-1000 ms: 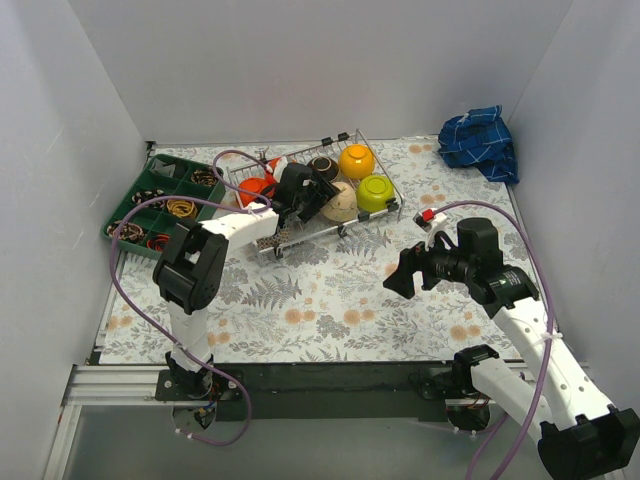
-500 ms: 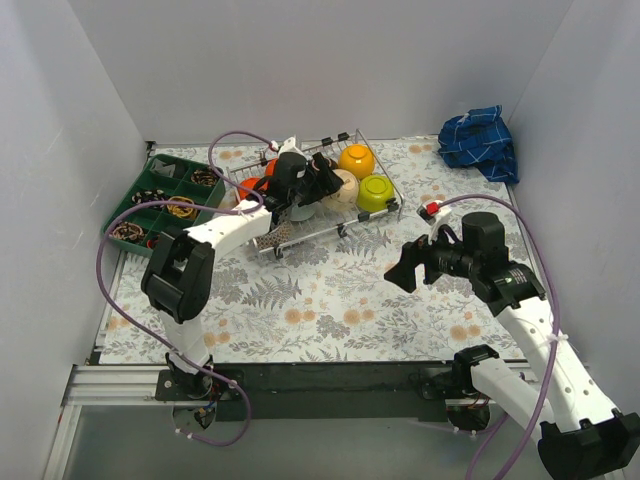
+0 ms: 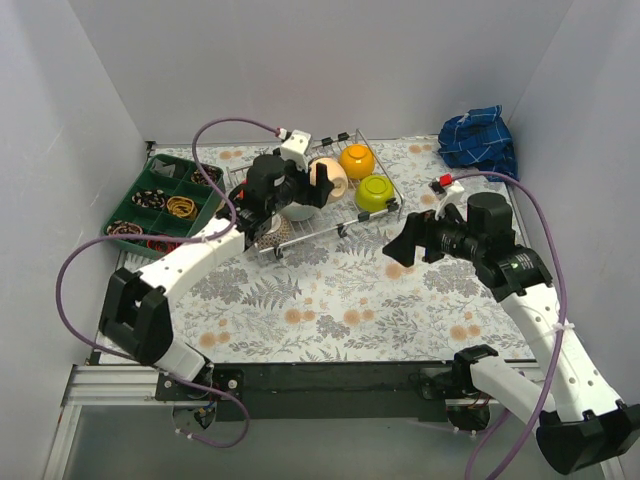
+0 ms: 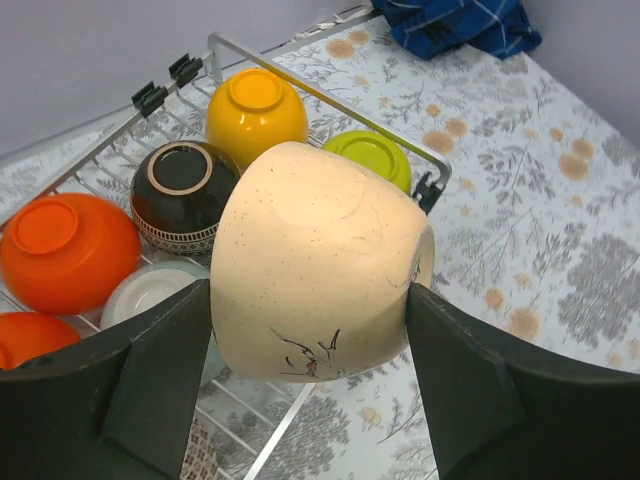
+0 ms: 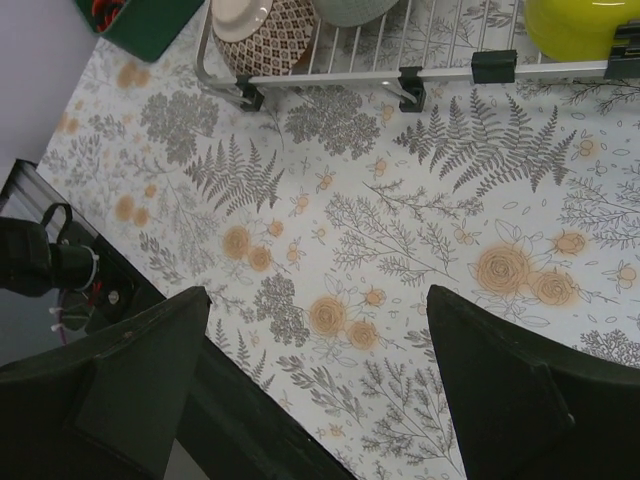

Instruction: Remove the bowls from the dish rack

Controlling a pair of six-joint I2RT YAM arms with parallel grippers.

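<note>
Currently, left gripper [image 4: 312, 360]: clamped on one cream bowl [image 4: 310, 250]
Right gripper [image 5: 318, 300]: jaws apart, empty
Dish rack [image 5: 340, 74]: two orange bowls [image 4: 68, 250]

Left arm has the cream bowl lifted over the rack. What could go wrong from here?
1. The fingers of the left gripper pinch the cream bowl only on its smooth, curved outside; it may slip and fall onto the black bowl or orange bowl below.
2. Carried out low, it could clip the front rail of the dish rack.
</note>
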